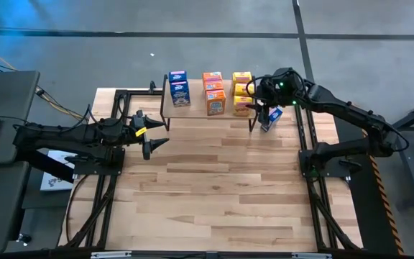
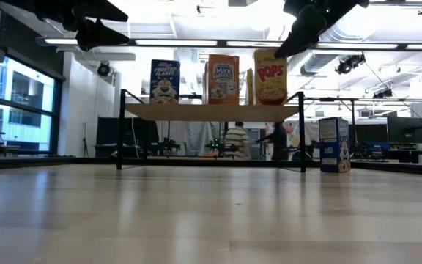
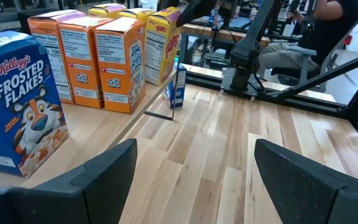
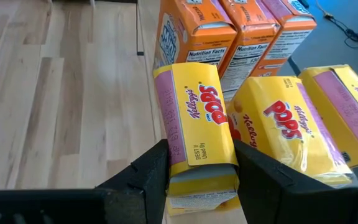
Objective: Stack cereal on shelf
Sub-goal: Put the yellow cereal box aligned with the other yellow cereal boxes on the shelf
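Note:
The shelf [image 2: 211, 111] stands at the table's far middle and carries blue, orange and yellow cereal boxes in rows. My right gripper [image 4: 201, 165] reaches in from the right and is shut on the yellow Pops box [image 4: 197, 118] nearest the table's front edge, beside two other yellow boxes [image 4: 291, 124]. One blue box [image 1: 270, 119] stands upright on the table just right of the shelf. My left gripper [image 1: 149, 137] hovers open over the table's left part, left of the shelf, touching nothing. My right gripper pinches the yellow Pops box at its upper end [image 4: 194, 158] between its two fingers [image 4: 148, 174], one on each opposite side. The fingers slant down from the table's right. The box stands upright, and in the low view its bottom [image 2: 269, 103] looks to rest on the shelf plank.
Orange boxes [image 4: 197, 37] stand close beside the held box on the shelf. The near half of the wooden table [image 1: 214, 194] is bare wood. Dark frame rails [image 1: 307, 158] run along both sides. People sit in the room beyond the table [image 2: 234, 139].

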`<act>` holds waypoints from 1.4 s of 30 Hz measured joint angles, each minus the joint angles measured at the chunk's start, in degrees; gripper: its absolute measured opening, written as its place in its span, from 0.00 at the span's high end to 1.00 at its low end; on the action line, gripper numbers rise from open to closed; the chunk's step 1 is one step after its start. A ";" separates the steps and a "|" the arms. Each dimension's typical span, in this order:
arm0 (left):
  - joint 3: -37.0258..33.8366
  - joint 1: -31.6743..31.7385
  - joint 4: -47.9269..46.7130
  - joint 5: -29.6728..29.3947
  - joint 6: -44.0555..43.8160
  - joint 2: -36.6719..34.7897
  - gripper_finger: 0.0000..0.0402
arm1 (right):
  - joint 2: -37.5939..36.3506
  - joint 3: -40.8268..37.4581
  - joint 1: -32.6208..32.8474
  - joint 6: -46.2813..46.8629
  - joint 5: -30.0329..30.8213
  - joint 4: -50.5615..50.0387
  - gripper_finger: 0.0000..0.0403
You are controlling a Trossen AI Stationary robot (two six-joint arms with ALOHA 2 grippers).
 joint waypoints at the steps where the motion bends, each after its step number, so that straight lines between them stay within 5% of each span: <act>1: 0.00 0.00 0.00 0.02 0.00 0.00 0.21 | 0.00 0.00 0.00 0.33 -0.03 -0.02 0.62; 22: 0.00 0.02 0.00 0.00 0.00 0.00 0.21 | 0.28 0.00 0.00 0.56 1.84 -0.14 0.62; 42: 0.00 0.02 0.00 0.00 0.00 -0.02 0.21 | 0.24 0.00 0.01 -0.08 5.01 0.52 0.44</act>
